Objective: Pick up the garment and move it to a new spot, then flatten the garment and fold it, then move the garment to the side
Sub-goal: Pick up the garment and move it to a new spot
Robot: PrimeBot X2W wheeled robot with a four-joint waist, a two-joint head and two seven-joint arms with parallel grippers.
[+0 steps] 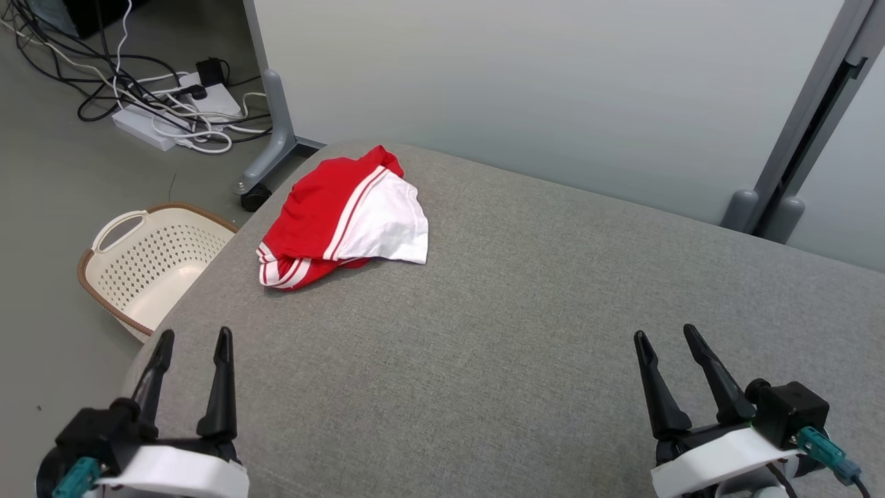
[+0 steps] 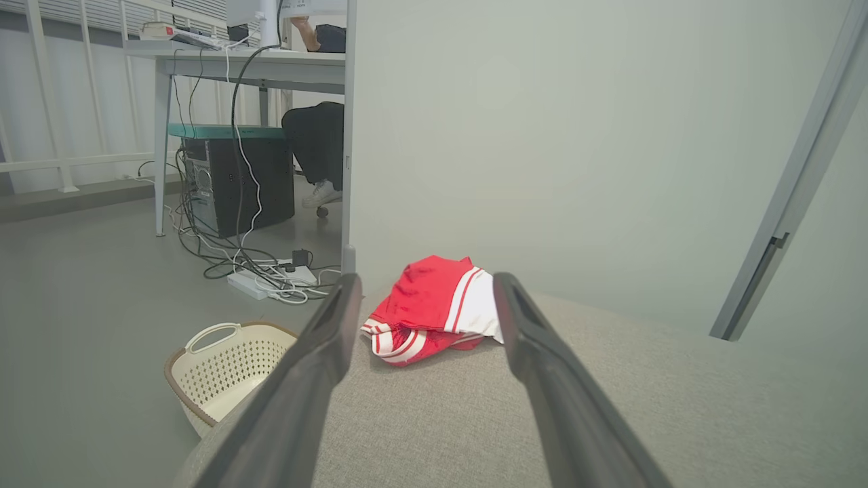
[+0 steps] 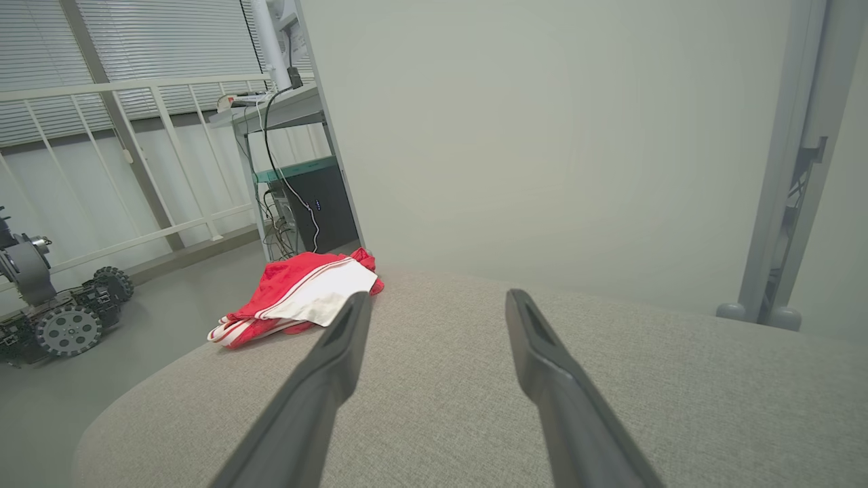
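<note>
Shorts wait, crumpled, at the cushion's far left corner.
Both the left gripper (image 1: 194,335) and right gripper (image 1: 668,335) rest apart, jaws spread and empty, likely poised to reach the shorts (image 1: 343,218).

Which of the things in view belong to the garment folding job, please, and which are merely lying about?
Belonging to the job: red and white garment, the grey padded surface under it, left pincer, right pincer (both open, empty).

Just lying about: cream basket on the floor, power strip and cables, computer tower, small wheeled robot.
</note>
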